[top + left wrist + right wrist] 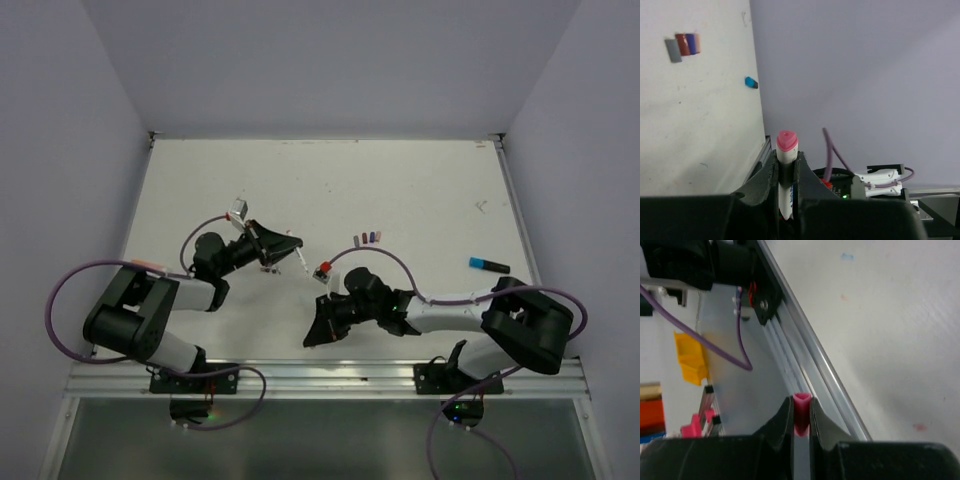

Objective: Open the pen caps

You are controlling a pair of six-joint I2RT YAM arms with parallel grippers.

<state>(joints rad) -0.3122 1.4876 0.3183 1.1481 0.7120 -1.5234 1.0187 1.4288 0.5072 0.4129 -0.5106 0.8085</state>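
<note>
Left end effector [787, 167] is clamping down narrow on a white pen [787, 156]. The barrel is standing up between the two black fingers, and its pink end [787, 141] is poking out just past the fingertips. From the top camera that end effector is hanging over the desk [400, 180] a bit left of centre, pointing toward roughly 3 o'clock, with the pen sticking out at about 4 o'clock.

Right end effector [801, 405] is also pinching narrow, and it's holding a pink cap [801, 416], a short little tube with its open end facing the wrist camera. From above, it's sitting at around 5 o'clock from the left one, well apart from it. It's hovering near the 6 o'clock edge of the desk, and the aluminium rail [805, 355] is running right behind the cap in the wrist view.

Further out, four loose caps are lying side by side in a tight row on the desk, at about 1 o'clock from the right end effector: a grey cap [673, 50], dark red cap [683, 44], purple cap [690, 43] and pale pink cap [697, 43].

Way over toward 3 o'clock, near the desk's edge, a blue marker is lying flat with a black piece at one end.
</note>
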